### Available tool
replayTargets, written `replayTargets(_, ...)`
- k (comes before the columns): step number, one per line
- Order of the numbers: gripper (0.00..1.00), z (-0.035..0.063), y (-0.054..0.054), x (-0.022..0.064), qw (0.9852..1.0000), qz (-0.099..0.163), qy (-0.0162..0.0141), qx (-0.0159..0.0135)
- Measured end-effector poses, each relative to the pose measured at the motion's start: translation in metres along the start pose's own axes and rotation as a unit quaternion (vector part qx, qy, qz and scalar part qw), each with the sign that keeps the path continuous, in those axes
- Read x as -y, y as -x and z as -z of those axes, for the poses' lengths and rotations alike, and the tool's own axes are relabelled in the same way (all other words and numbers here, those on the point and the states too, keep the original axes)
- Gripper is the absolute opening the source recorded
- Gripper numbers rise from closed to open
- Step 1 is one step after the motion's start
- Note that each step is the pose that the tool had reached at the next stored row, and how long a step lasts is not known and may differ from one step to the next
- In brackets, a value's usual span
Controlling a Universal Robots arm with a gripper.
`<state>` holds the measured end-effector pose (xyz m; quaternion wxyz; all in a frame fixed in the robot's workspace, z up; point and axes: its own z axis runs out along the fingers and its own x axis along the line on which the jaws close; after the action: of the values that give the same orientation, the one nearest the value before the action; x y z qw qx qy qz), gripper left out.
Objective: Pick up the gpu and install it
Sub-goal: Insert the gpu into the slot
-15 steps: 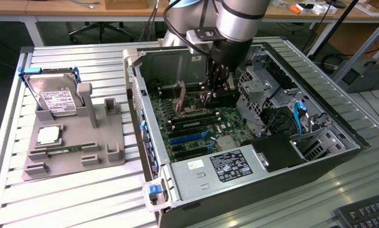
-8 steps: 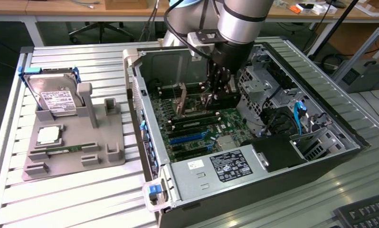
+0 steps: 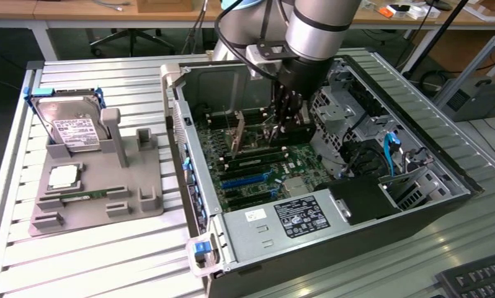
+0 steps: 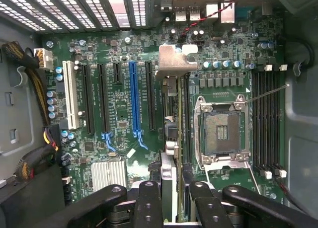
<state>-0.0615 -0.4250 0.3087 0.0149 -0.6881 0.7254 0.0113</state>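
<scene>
The gpu (image 4: 170,164) is a thin dark card that the wrist view sees edge-on, with its silvery bracket (image 4: 176,59) toward the case's slotted rear wall. My gripper (image 4: 171,200) is shut on it, black fingers (image 4: 149,203) on both sides of the card's edge. The card stands upright over the green motherboard (image 4: 119,114), between a black expansion slot (image 4: 149,94) and the CPU socket (image 4: 221,131). Whether it sits in a slot I cannot tell. In the exterior view my gripper (image 3: 285,127) reaches down into the open computer case (image 3: 446,186), holding the gpu (image 3: 270,133) above the board.
At the exterior view's left a grey fixture (image 3: 98,180) holds a hard drive (image 3: 74,127), a processor chip (image 3: 63,177) and a memory stick (image 3: 82,197). A power supply (image 3: 301,217) fills the case's near end. Drive cages (image 3: 347,112) and cables (image 3: 388,149) crowd the exterior view's right.
</scene>
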Motion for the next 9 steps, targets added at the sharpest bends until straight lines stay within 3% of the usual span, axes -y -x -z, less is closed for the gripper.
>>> replayTargets(9, 0.27, -0.0005, -0.0038, 0.0002, 1.0, 0.0, 0.0, 0.0)
